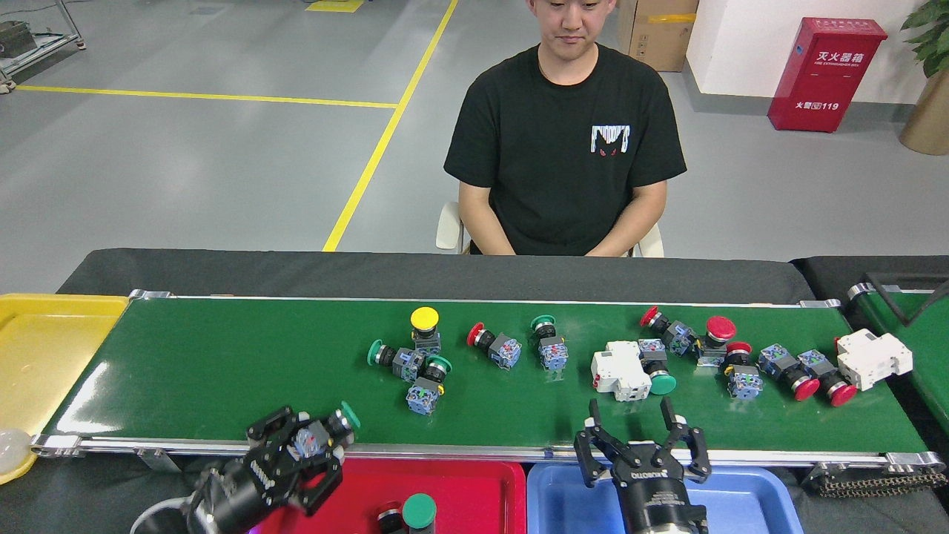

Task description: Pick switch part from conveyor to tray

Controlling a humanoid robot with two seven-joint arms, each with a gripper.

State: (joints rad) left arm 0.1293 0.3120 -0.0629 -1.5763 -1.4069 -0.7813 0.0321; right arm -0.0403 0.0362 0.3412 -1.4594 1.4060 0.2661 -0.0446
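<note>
My left gripper is shut on a green-capped switch part, held at the conveyor's near rail, over the left end of the red tray. My right gripper stands open over the near rail, above the blue tray, below a white breaker. Several switch parts lie on the belt: a yellow-capped one, green-capped ones, red-capped ones. A green-capped part lies in the red tray.
A yellow tray sits at the conveyor's left end. A second white breaker rests at the belt's right end, beside another green belt. A person sits behind the table, hands out of view.
</note>
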